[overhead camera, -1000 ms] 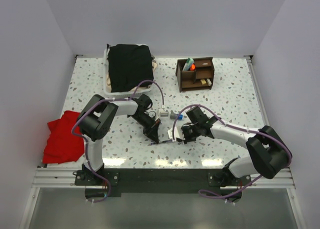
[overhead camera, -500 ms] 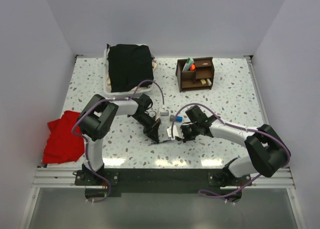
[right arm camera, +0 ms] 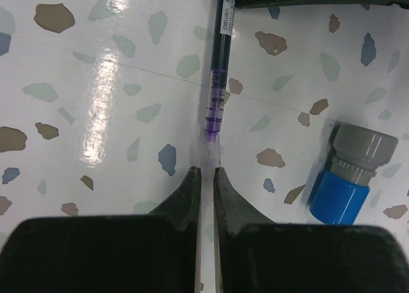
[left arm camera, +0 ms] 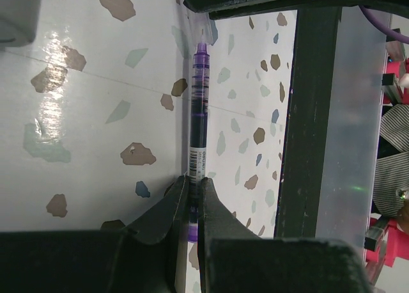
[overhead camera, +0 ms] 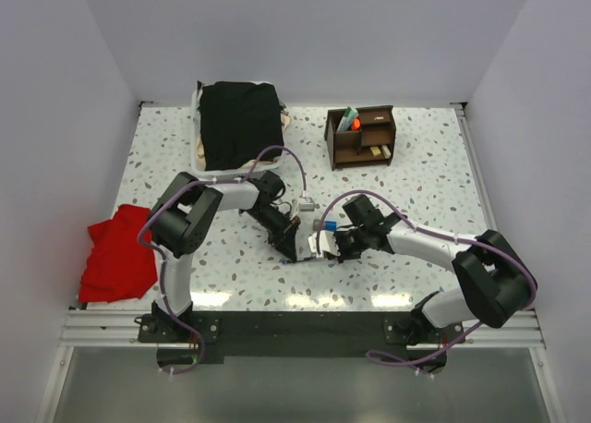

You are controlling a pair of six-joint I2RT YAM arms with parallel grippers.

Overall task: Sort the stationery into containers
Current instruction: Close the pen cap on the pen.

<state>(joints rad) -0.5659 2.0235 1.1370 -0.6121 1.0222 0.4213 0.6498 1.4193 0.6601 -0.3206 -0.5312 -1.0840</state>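
Observation:
A purple pen [left arm camera: 197, 117] hangs level just above the speckled table, held from both ends. My left gripper [left arm camera: 193, 185] is shut on its labelled barrel end. My right gripper [right arm camera: 208, 175] is shut on the clear cap at the pen's [right arm camera: 217, 75] other end. In the top view the two grippers, left [overhead camera: 297, 247] and right [overhead camera: 323, 245], meet tip to tip at the table's near middle. A blue-grey sharpener [right arm camera: 348, 171] lies just right of my right fingers. The brown wooden organiser [overhead camera: 362, 146] stands at the far right with pens [overhead camera: 348, 120] upright in it.
A black cloth [overhead camera: 240, 120] drapes over a white basket at the far left. A red cloth [overhead camera: 115, 257] hangs over the table's left edge. A small grey item [overhead camera: 303, 205] lies behind the grippers. The black front rail [left arm camera: 310, 114] runs close by.
My left gripper has slid right toward the right gripper, so the gap between the two has narrowed. Both stay shut on the pen.

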